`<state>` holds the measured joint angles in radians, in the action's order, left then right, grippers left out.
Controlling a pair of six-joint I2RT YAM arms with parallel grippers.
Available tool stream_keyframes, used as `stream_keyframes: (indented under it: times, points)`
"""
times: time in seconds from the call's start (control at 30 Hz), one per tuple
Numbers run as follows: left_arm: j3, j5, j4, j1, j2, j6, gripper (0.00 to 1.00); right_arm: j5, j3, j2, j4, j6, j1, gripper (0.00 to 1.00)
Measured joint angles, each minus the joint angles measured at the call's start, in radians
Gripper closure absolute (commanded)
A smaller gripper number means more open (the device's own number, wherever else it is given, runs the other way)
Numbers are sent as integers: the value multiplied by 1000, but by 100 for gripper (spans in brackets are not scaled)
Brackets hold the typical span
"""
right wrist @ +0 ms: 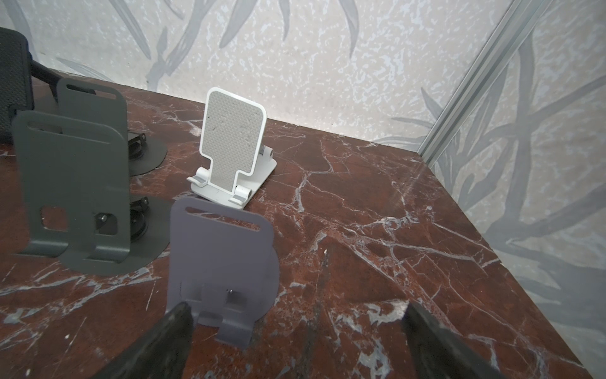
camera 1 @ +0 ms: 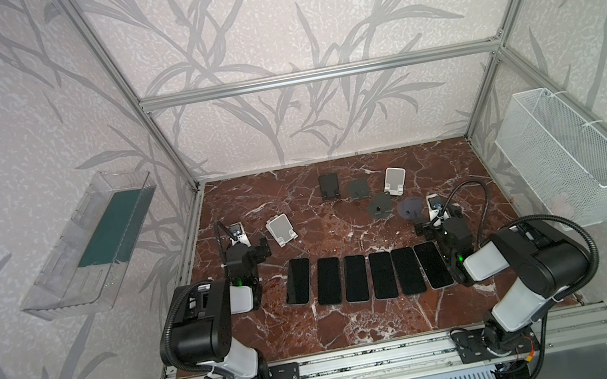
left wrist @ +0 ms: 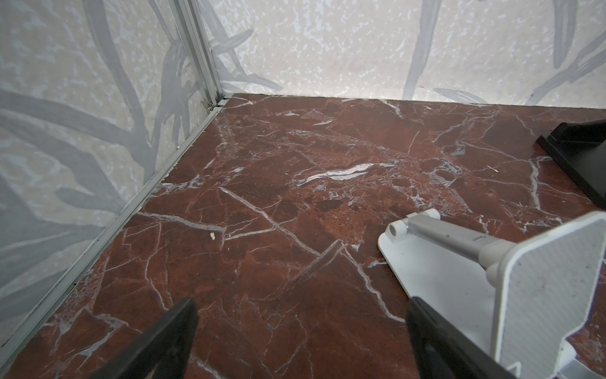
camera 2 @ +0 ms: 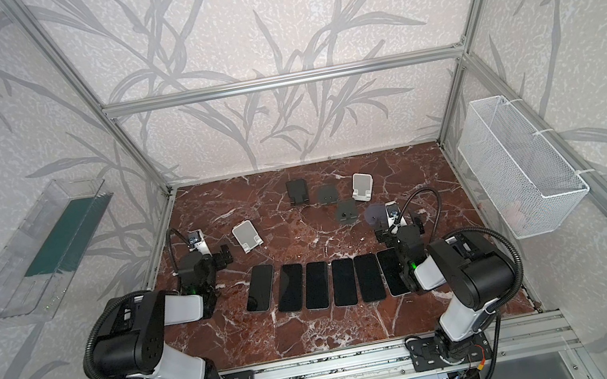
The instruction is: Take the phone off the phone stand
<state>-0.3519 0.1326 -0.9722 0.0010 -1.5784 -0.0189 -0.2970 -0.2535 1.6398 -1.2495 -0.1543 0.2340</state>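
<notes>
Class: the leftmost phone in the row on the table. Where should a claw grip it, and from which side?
Probably across its two long edges, coming straight down. The leftmost phone lies flat, so only its thin edges offer a hold; its outer edge is free and a small gap parts it from the next phone. The left claw is nearer, and open.

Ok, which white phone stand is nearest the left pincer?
The lone white plastic phone stand right beside the left pincer; the other white stand sits at the back, next to the dark grey stands.
</notes>
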Motion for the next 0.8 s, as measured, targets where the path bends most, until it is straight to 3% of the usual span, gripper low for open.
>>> stream_keyframes:
  times: [0.8]
  points:
    - [0,0,0,0,0,0,1,1,-10,0,31,0,-4,1]
